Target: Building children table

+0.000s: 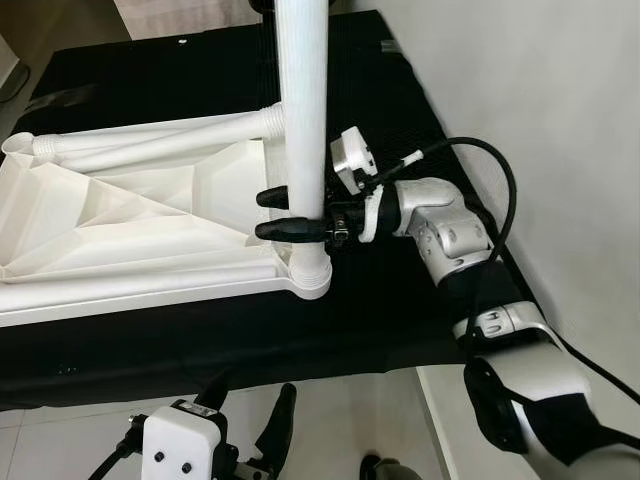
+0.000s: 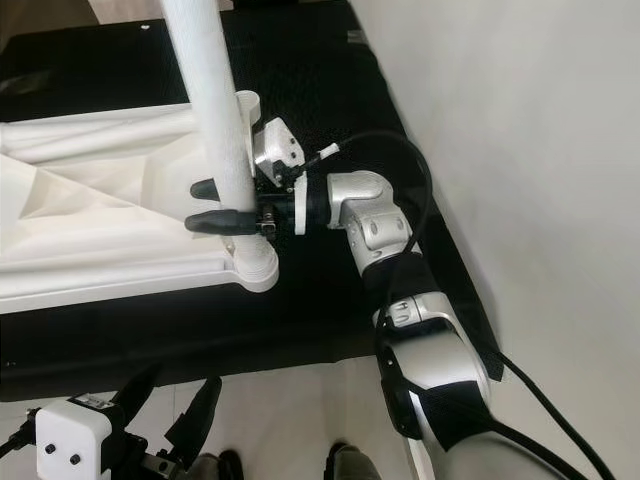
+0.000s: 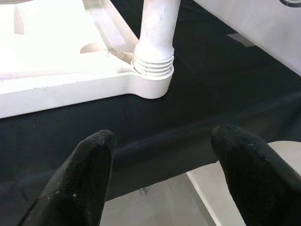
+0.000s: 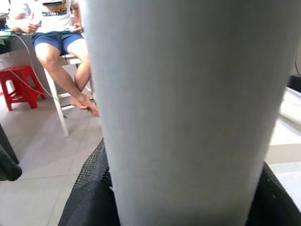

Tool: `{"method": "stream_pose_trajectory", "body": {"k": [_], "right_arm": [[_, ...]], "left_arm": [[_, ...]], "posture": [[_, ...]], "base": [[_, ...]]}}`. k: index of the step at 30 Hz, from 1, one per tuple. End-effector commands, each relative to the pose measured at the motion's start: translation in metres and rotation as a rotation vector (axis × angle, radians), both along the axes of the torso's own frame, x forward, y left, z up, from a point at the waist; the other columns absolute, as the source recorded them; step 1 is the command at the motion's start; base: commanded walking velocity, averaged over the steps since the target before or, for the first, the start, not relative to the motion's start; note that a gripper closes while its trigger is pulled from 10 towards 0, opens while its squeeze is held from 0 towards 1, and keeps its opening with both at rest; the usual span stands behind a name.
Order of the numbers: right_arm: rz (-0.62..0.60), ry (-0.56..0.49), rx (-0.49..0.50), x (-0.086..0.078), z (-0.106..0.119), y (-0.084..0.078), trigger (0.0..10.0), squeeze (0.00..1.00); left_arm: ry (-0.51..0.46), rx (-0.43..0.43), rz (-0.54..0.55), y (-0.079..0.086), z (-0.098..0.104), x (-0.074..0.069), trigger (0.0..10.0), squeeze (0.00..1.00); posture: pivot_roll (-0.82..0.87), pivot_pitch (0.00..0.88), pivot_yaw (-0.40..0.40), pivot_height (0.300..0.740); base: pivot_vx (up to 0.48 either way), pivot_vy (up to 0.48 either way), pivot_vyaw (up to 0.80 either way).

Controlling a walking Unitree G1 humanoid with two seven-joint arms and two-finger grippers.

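Observation:
A white plastic children's table top (image 1: pixel 120 220) lies upside down on a black-covered surface (image 1: pixel 380 300). One white leg (image 1: pixel 303 100) stands upright in the near right corner socket (image 3: pixel 153 80). My right gripper (image 1: pixel 268 214) comes in from the right and is shut on this leg just above the socket; the leg (image 4: pixel 188 108) fills the space between its fingers. A second white leg (image 1: pixel 150 140) lies along the far edge of the table top. My left gripper (image 1: pixel 250 400) hangs open and holds nothing, low in front of the black surface's near edge.
A white wall (image 1: pixel 560 100) runs close along the right of the black surface. Pale floor tiles (image 1: pixel 350 420) lie in front. In the right wrist view a person (image 4: pixel 56 42) sits on a chair beside a red stool (image 4: pixel 19 84).

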State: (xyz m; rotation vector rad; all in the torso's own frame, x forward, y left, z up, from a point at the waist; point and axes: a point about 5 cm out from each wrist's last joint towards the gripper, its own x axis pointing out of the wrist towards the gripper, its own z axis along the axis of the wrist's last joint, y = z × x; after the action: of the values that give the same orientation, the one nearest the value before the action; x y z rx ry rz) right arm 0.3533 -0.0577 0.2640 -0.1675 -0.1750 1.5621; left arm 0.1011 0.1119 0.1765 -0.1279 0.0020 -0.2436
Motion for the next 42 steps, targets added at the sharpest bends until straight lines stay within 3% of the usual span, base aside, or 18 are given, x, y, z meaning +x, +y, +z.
{"method": "stream_pose_trajectory", "body": {"k": [1, 3, 5, 6, 7, 8, 12, 17, 18, 19, 24, 25, 27, 32, 35, 37, 38, 42], "right_arm": [[-0.052, 0.04, 0.022, 0.002, -0.01, 0.002, 0.0, 0.0], [-0.115, 0.04, 0.037, 0.004, -0.012, 0.0, 0.0, 0.0], [-0.439, 0.116, 0.073, 0.0, -0.036, 0.0, 0.0, 0.0], [-0.439, 0.116, 0.073, 0.0, -0.036, 0.0, 0.0, 0.0], [-0.817, 0.082, 0.063, 0.0, -0.049, -0.005, 0.0, 0.0], [-0.983, 0.158, 0.068, -0.021, -0.067, -0.006, 0.0, 0.0], [-1.041, 0.185, 0.076, -0.054, -0.076, 0.008, 0.0, 0.0], [-0.873, 0.169, 0.095, -0.059, -0.073, 0.033, 0.0, 0.0], [-0.849, 0.165, 0.094, -0.058, -0.072, 0.036, 2.0, 0.0], [-0.789, 0.171, 0.102, -0.058, -0.071, 0.042, 10.0, 0.0], [-0.722, 0.173, 0.127, -0.057, -0.067, 0.046, 10.0, 0.0], [-0.682, 0.156, 0.145, -0.061, -0.062, 0.048, 10.0, 0.96], [-0.608, 0.155, 0.159, -0.061, -0.056, 0.046, 10.0, 1.0], [-0.483, 0.102, 0.143, -0.053, -0.045, 0.034, 10.0, 1.0], [-0.202, 0.021, 0.022, -0.033, -0.032, 0.009, 10.0, 1.0], [-0.158, 0.016, 0.008, -0.03, -0.03, 0.005, 10.0, 1.0], [-0.144, 0.018, -0.002, -0.023, -0.026, 0.003, 10.0, 0.0], [-0.105, 0.021, -0.032, -0.01, -0.017, 0.001, 10.0, 0.0]], "left_arm": [[0.026, 0.004, 0.001, -0.002, -0.003, -0.002, 10.0, 0.0], [0.026, 0.002, 0.001, -0.002, -0.003, -0.002, 10.0, 0.0], [0.023, -0.002, 0.002, -0.002, -0.003, -0.001, 10.0, 0.0], [0.023, -0.002, 0.002, -0.002, -0.003, -0.001, 10.0, 0.0], [0.023, -0.002, 0.003, -0.002, -0.003, 0.0, 10.0, 0.0], [0.021, -0.004, 0.004, -0.002, -0.003, 0.0, 10.0, 0.0], [0.019, -0.003, 0.001, 0.0, -0.004, 0.003, 10.0, 0.0], [0.01, 0.002, -0.005, 0.001, -0.007, 0.008, 10.0, 0.0], [0.007, 0.003, -0.003, 0.001, -0.007, 0.009, 10.0, 0.0], [0.005, 0.005, -0.001, 0.002, -0.007, 0.009, 10.0, 0.0], [0.005, 0.007, 0.003, 0.003, -0.007, 0.009, 10.0, 0.0], [0.005, 0.009, 0.002, 0.003, -0.007, 0.009, 10.0, 0.0], [0.006, 0.01, 0.001, 0.003, -0.007, 0.009, 10.0, 0.0], [0.009, 0.01, -0.001, 0.002, -0.007, 0.009, 10.0, 0.0], [0.016, 0.006, -0.001, 0.001, -0.008, 0.007, 10.0, 0.0], [0.017, 0.005, -0.001, 0.0, -0.008, 0.006, 10.0, 0.0], [0.018, 0.004, -0.001, 0.0, -0.008, 0.005, 10.0, 0.0], [0.024, 0.002, -0.001, -0.001, -0.007, 0.003, 10.0, 0.0]], "posture": [[0.14, 0.264, -0.001, 0.74], [0.13, 0.264, -0.002, 0.74], [0.12, 0.264, -0.01, 0.74], [0.12, 0.264, -0.01, 0.74], [0.1, 0.264, -0.006, 0.74], [0.1, 0.26, 0.0, 0.74], [0.09, 0.248, 0.019, 0.74], [0.1, 0.225, 0.011, 0.74], [0.1, 0.223, 0.008, 0.74], [0.11, 0.222, 0.009, 0.74], [0.12, 0.217, 0.017, 0.74], [0.12, 0.217, 0.017, 0.74], [0.13, 0.218, 0.017, 0.74], [0.13, 0.217, 0.014, 0.74], [0.14, 0.222, 0.006, 0.74], [0.15, 0.222, 0.006, 0.74], [0.15, 0.226, 0.003, 0.74], [0.16, 0.229, 0.002, 0.74]], "base": [[0.0, 0.0, 0.0], [0.0, 0.0, 0.0], [0.0, 0.0, 0.0], [0.0, 0.0, 0.0], [0.0, 0.0, 0.0], [0.0, 0.0, 0.0], [0.0, 0.0, 0.0], [0.0, 0.0, 0.0], [0.0, 0.0, 0.0], [0.0, 0.0, 0.0], [0.0, 0.0, 0.0], [0.0, 0.0, 0.0], [0.0, 0.0, 0.0], [0.0, 0.0, 0.0], [0.0, 0.0, 0.0], [0.0, 0.0, 0.0], [0.0, 0.0, 0.0], [0.0, 0.0, 0.0]]}}
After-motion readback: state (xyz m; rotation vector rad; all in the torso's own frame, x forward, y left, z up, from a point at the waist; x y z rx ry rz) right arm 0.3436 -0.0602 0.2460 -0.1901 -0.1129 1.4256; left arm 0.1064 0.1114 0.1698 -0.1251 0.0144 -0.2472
